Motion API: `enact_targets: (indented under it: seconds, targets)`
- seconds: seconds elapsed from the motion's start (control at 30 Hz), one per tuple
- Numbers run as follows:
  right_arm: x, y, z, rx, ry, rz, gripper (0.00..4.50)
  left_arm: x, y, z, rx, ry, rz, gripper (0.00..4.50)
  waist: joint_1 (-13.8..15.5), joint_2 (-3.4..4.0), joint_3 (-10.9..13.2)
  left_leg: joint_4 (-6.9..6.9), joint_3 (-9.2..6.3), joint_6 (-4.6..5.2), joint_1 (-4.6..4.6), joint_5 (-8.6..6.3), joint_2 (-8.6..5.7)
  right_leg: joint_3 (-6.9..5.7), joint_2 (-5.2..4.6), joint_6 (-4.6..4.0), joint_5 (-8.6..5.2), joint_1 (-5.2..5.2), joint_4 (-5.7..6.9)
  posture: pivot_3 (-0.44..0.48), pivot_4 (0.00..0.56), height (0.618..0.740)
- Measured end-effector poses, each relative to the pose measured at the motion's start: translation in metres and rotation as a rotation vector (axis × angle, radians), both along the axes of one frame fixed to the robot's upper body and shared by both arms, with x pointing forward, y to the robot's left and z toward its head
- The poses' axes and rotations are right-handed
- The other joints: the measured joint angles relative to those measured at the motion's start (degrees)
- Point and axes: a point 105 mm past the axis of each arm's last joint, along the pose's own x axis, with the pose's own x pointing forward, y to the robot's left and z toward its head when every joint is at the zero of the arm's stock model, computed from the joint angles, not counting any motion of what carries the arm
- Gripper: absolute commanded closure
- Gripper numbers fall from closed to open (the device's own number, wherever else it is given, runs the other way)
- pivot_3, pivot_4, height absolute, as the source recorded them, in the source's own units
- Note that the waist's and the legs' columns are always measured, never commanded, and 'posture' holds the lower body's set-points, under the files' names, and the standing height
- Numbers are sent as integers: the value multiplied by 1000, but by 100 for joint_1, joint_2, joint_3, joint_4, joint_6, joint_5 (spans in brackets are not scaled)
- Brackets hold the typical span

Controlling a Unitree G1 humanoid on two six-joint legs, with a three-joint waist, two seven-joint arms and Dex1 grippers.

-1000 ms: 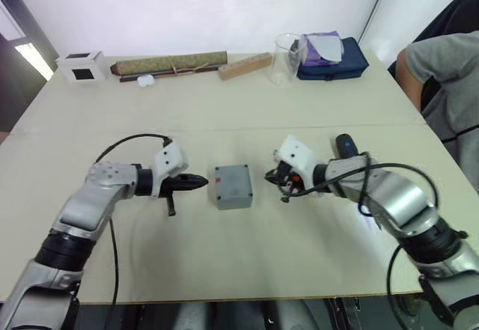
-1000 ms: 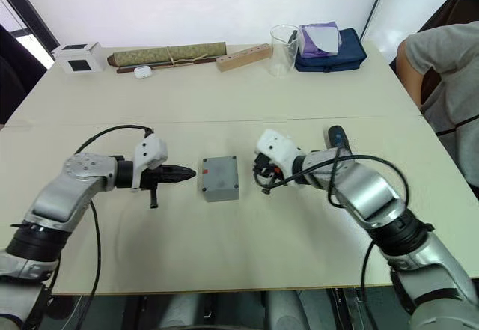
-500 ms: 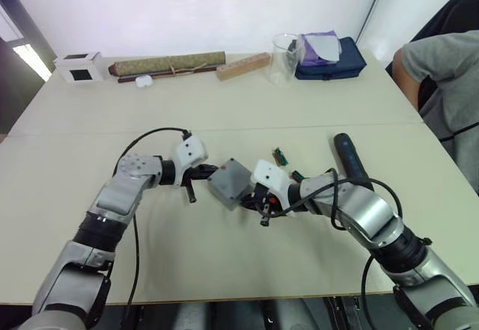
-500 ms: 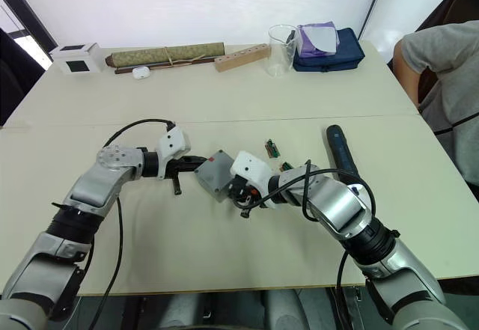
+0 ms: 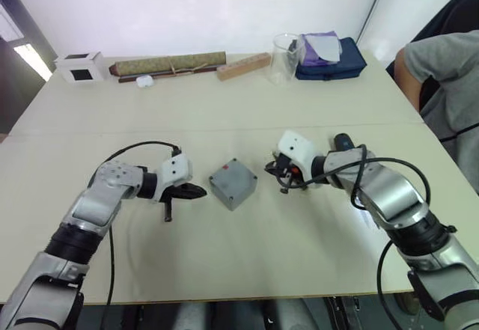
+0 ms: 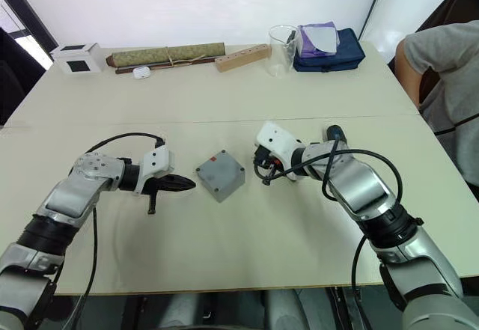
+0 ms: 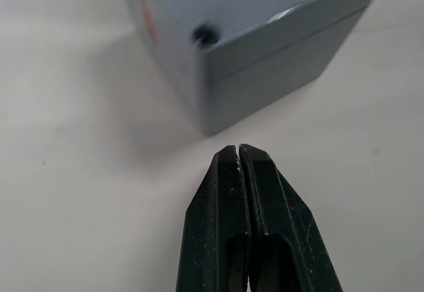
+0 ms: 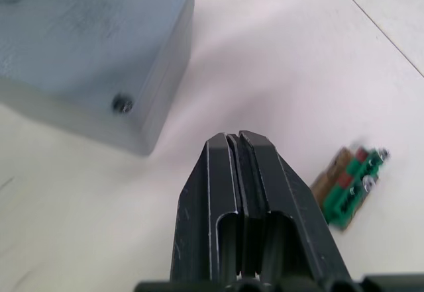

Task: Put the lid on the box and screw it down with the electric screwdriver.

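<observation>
Box (image 5: 233,184) sits mid-table with the lid (image 8: 79,27) already on it, so you can't see inside; it's turned corner-on to you, between the two grippers and touching neither. You'll find the left gripper (image 5: 200,191) just beside its left corner with both fingers pressed together, holding nothing, and the right gripper (image 5: 271,170) near its right side, fingers likewise closed and empty. The screwdriver (image 5: 343,144) lies on the table behind the right forearm, mostly hidden by it, only its dark end showing. At the far edge, a clear beaker (image 5: 285,58) stands upright with nothing visible in it, next to a blue pouch (image 5: 333,59) with purple and white cloth on top; a white box (image 5: 81,66) with a black square is at the far left, beside a long roll (image 5: 168,63) and a wood block (image 5: 245,66). A person (image 5: 443,83) in a grey sleeve sits at the right. Your left wrist view gives you the seam where lid meets box, a screw hole (image 7: 205,36) at the corner and a red mark; the right wrist view adds two more corner holes on the lid and a small green board (image 8: 348,181) lying on the table by the fingers.
</observation>
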Motion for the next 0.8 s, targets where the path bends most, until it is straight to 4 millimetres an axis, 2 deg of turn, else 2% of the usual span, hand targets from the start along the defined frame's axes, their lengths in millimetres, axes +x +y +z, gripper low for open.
enact_targets:
  seconds: [0.13, 0.3, 0.57, 0.8]
  targets:
    - [1, 13, -14, -1, 20, 40, 4435, 3, -10, 0, -36, -9, 2, 4500, -3, 0, 0, 4, 1, 0, -1, 0, -1, 0, 0, 0, 0, 0, 2, 0, 150, 736]
    - [0, 17, -17, 3, 27, 58, 4435, 9, -12, 3, -27, -35, 17, 4500, -6, 0, 0, 5, -1, 0, 0, 0, -1, 0, 1, 0, 0, 0, 8, 0, 150, 736]
    - [-22, 21, -25, 1, 86, 95, 4435, 13, -6, 2, -7, -39, 31, 4500, -24, 0, 0, 6, -3, 0, 3, 0, -1, 0, 3, 0, 0, -1, 15, 0, 150, 736]
    - [-32, 26, -27, 8, 112, 107, 4435, 13, -2, 3, 6, -41, 36, 4500, -23, 0, 0, 14, -4, 0, 4, 0, -1, 0, 3, -1, 0, -1, 25, 0, 150, 736]
